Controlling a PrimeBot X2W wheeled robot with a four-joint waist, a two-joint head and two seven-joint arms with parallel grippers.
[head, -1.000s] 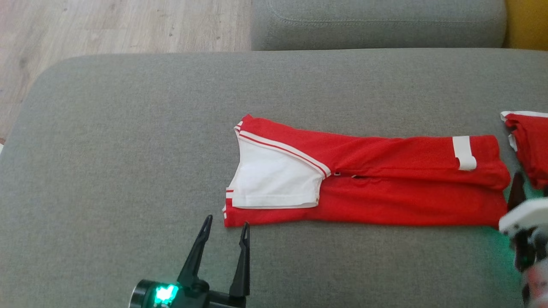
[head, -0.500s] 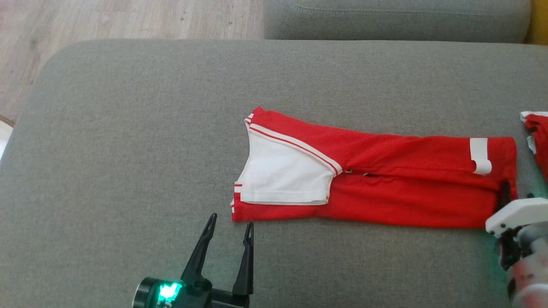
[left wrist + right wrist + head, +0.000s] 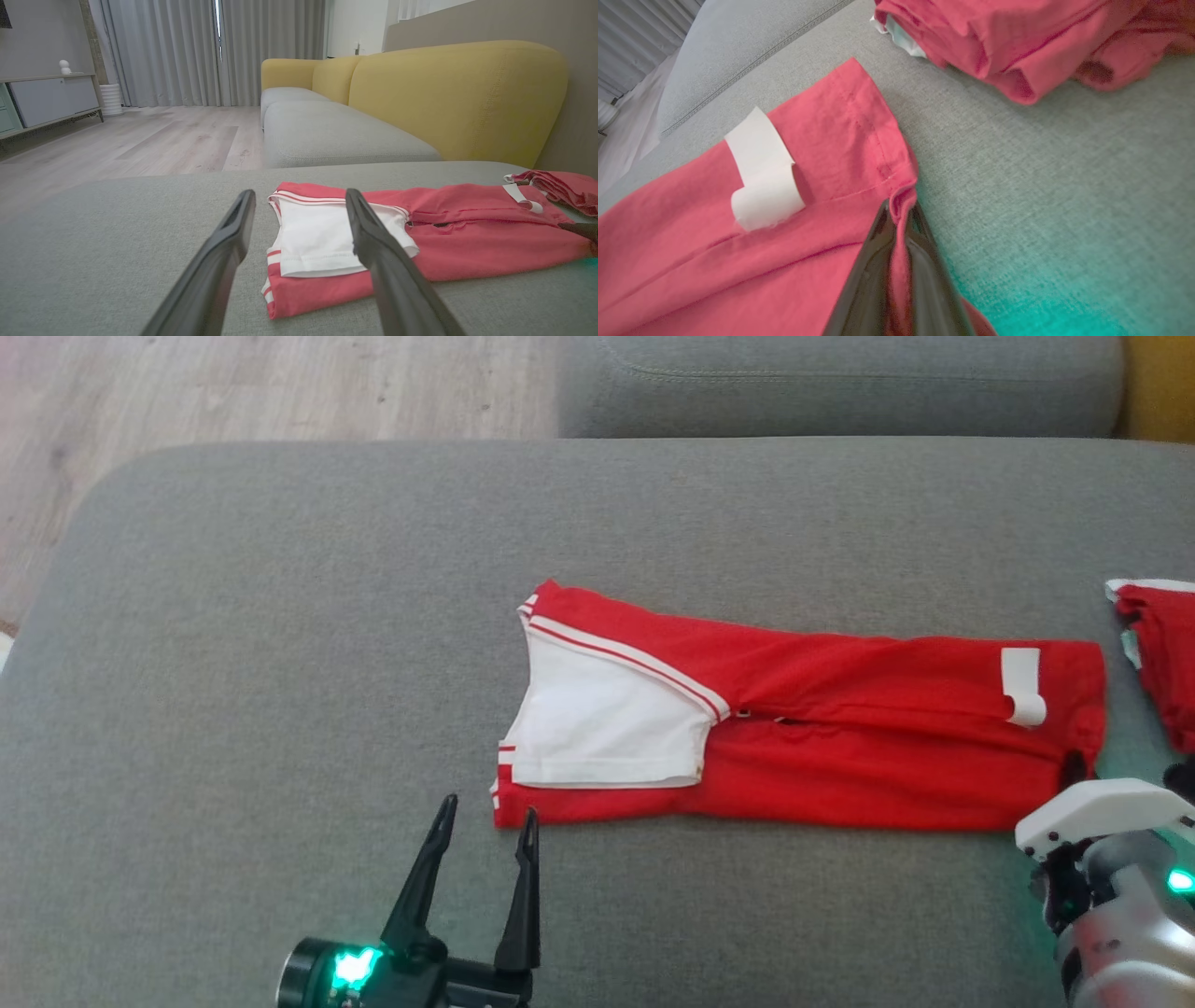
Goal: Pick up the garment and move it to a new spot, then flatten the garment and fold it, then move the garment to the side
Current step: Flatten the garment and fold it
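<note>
Head view: we see the red garment (image 3: pixel 840 756) lying folded into a long strip across the grey cushion (image 3: pixel 280 663)
Left gripper (image 3: pixel 490 805): our jaws stand apart, just beside the garment's white-sleeved end, holding nothing
Right gripper (image 3: pixel 901 210): our jaws pinch the garment's hem corner, near the white tag (image 3: pixel 763 177)
Second red garment (image 3: pixel 1017 42): nearby, apart from ours

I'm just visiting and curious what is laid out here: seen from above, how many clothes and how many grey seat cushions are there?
Garments: 2, the flat red-and-white garment and the bunched red garment
Grey seat cushions: 2, the near cushion and the far cushion
Total: 4
</note>
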